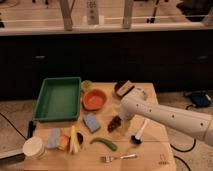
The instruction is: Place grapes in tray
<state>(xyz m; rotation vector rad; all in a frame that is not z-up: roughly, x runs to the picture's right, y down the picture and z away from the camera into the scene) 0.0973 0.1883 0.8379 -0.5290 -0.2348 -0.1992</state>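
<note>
The grapes (115, 123), a small dark reddish-purple bunch, lie on the wooden table's middle, right of a blue sponge (91, 122). My white arm reaches in from the right, and its gripper (122, 118) hangs just above and to the right of the bunch, open, with nothing in it. The arm's end covers most of the gripper. The green tray (44, 98) sits empty at the table's back left, well apart from the grapes.
An orange bowl (94, 99) stands between tray and grapes. A green pepper (104, 143), a fork (119, 158) and a black brush (137, 134) lie in front. A white cup (34, 147), a banana (73, 139) and a dark dish (122, 88) are also on the table.
</note>
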